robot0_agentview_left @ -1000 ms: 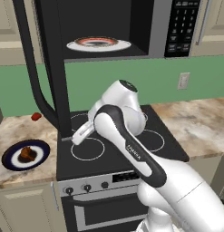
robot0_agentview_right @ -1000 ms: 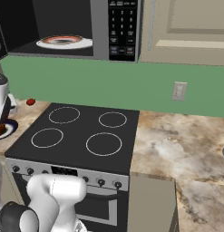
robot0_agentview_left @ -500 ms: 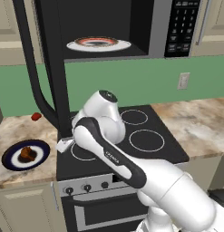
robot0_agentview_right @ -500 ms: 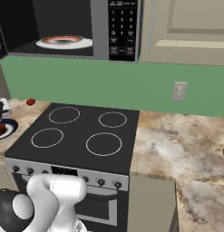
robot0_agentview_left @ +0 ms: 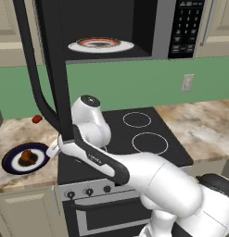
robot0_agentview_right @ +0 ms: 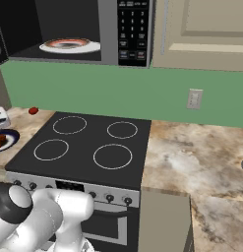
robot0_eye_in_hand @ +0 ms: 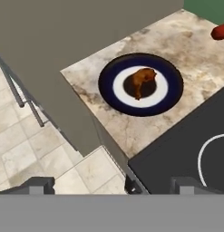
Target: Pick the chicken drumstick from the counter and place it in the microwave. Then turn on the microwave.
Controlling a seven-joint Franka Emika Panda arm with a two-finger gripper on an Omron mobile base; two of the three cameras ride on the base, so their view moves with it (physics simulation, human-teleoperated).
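Moved: since the earlier pictures the arm has swung from over the stove toward the left counter, and its hand now sits at the stove's left front corner, close to the plate.
Gripper: the gripper (robot0_eye_in_hand: 111,183) has its two dark tips spread wide at the bottom of the hand view, nothing between them; in the left base view its pale end (robot0_agentview_left: 53,150) lies just right of the plate.
Chicken drumstick: the chicken drumstick (robot0_eye_in_hand: 143,81) is a reddish-brown lump lying on the dark centre of the plate; it also shows in the left base view (robot0_agentview_left: 27,157) and at the far left edge of the right base view (robot0_agentview_right: 0,140).
Plate: the dark blue plate (robot0_eye_in_hand: 170,93) with a white ring rests on the counter, near the stove's left edge and the counter's front edge.
Counter: the counter (robot0_agentview_left: 208,127) is beige-and-brown marbled stone on both sides of the stove.
Red object: a small bright red object (robot0_agentview_left: 37,119) lies on the counter behind the plate, near the green wall.
Microwave: the microwave (robot0_agentview_right: 134,34) hangs above the stove with its door swung open to the left; a white dish (robot0_agentview_left: 101,45) with a red ring sits inside.
Stove: the black stove (robot0_agentview_right: 83,150) has four white rings, all bare.
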